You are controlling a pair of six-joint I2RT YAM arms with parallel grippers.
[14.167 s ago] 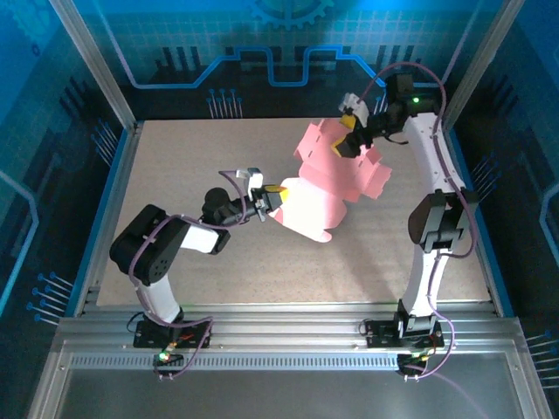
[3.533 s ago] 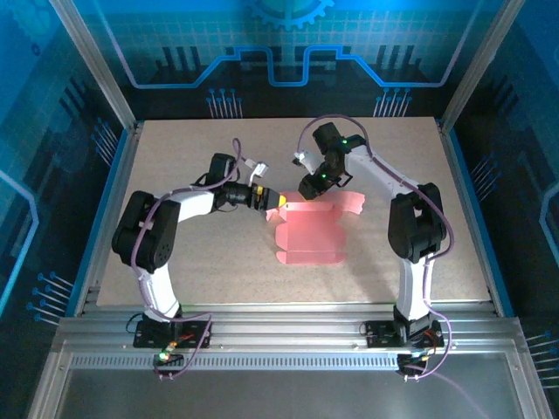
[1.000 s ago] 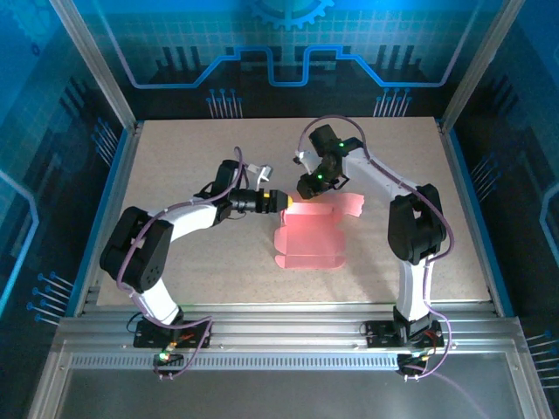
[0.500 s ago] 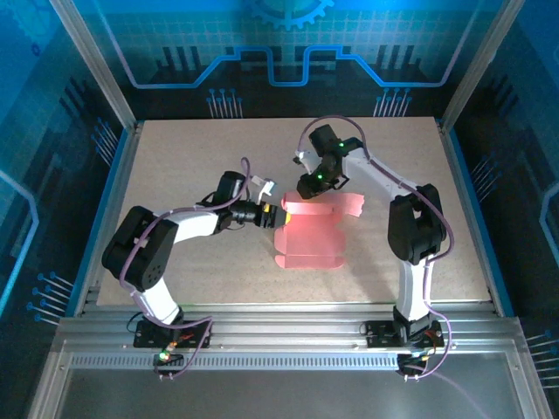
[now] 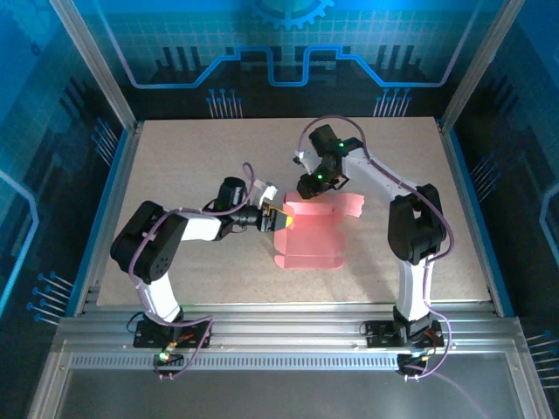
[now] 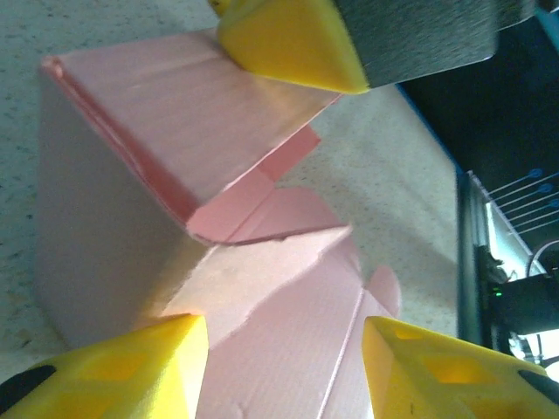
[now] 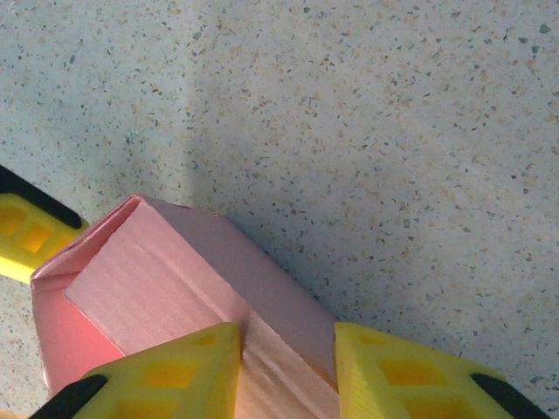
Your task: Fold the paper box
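Note:
The paper box [image 5: 311, 241] is a pink card tray with raised walls, lying mid-table. My right gripper [image 5: 308, 187] stands over its back-left corner. In the right wrist view the right gripper [image 7: 286, 377] is part open, its jaws on either side of the folded back wall of the box [image 7: 157, 279]. My left gripper [image 5: 281, 219] reaches in from the left at the box's left end. In the left wrist view the left gripper [image 6: 284, 367] is open, its jaws on either side of a pale pink flap [image 6: 262, 271] that lies across the gap. A raised box wall [image 6: 175, 113] stands beyond.
The speckled table [image 5: 175, 157] has bare room left and right of the box. A blue rim and metal posts [image 5: 105, 188] fence the sides, and a metal rail [image 5: 279, 336] runs along the front. One right fingertip [image 6: 288, 39] sits at the top of the left gripper's view.
My left gripper has slid down to the box's left end, and its jaws have widened. The right arm and the box have come down, and the box now lies on the table.

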